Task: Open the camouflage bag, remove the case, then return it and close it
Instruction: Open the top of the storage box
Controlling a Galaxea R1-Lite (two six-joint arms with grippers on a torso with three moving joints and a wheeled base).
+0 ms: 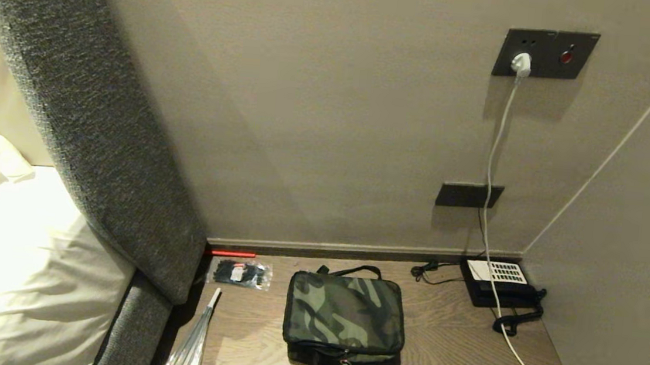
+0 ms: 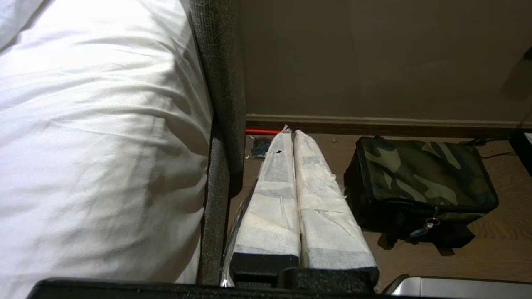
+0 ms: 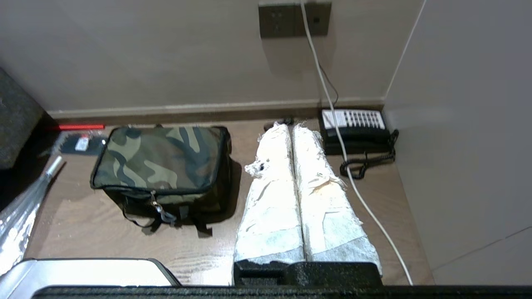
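Camouflage bag [image 1: 345, 316] sits zipped shut, lid down, on the wooden floor [image 1: 452, 346], lower centre of the head view, its black handles and zip pull facing the bottom edge. The case is not visible. Proceeding left to right in the head view: white bedding [image 1: 18, 261] fills the lower left; a grey upholstered headboard [image 1: 100, 127] runs diagonally from the upper left down to the floor; a clear packet of black ties [image 1: 239, 273] lies just left of the bag, with a red strip [image 1: 230, 252] along the skirting behind it; a silvery wrapped object [image 1: 190, 347] leans in at the bottom, left of the bag. Right of the bag, well apart from it, a black desk phone [image 1: 498, 283] occupies the floor's far right corner; a white cable [image 1: 493, 179] drops from the wall socket [image 1: 545, 53] at upper right and crosses the phone. Left gripper [image 2: 293, 137], padded in white wrap, has its fingers pressed together, empty, left of the bag. Right gripper [image 3: 291, 128], likewise pressed together and empty, points between bag and phone.
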